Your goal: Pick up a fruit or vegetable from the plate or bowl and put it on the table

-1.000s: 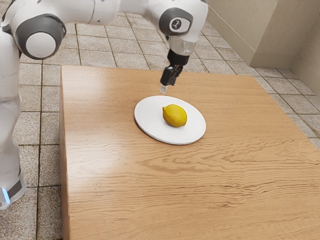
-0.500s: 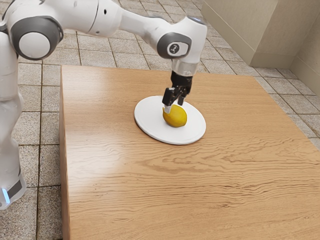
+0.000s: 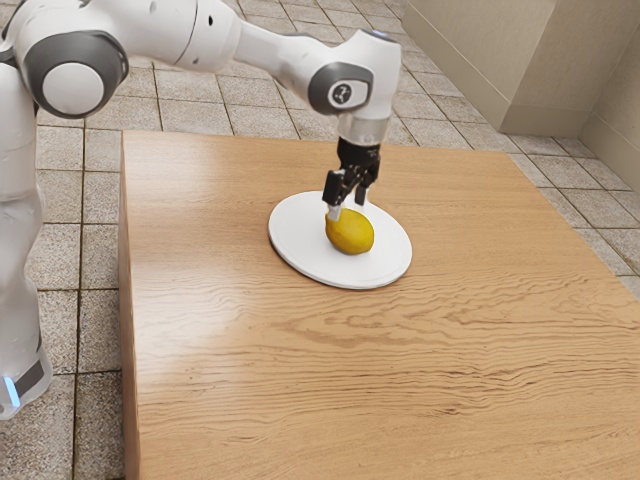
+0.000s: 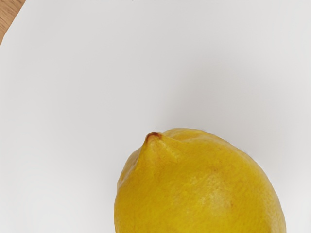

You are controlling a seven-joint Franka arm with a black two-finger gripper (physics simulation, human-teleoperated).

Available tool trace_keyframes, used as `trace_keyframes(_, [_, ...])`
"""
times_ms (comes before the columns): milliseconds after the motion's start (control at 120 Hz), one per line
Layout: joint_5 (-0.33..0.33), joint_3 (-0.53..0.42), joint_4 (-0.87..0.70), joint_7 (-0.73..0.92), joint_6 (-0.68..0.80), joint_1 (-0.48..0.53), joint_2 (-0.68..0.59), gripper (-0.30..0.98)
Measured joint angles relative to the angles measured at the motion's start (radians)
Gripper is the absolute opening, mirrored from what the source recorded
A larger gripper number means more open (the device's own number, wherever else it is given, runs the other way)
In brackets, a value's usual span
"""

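Lining up the grasp seems to be the step in hand: the lemon [image 3: 350, 235] rests on the white plate [image 3: 295, 236], with the jaws just over and beside it. They stand apart, released, one on the near side of the fruit and the other toward its far side; whether either touches the peel I can't quite tell from this angle. By my reading, the next move calls for settling a little lower so the lemon sits squarely between them, then closing evenly, since its rounded skin could roll or slip. Lifting it clear and setting it on the bare tabletop [image 3: 400, 360] remains to be done.
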Motion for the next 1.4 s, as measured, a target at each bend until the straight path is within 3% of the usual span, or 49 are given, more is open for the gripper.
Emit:
trace_keyframes(1225, [-0.147,-0.013,0.050,0.074,0.095,0.054,0.185,0.69])
trace_keyframes(1400, [-0.172,-0.018,0.056,0.084,0.099,0.058,0.196,0.63])
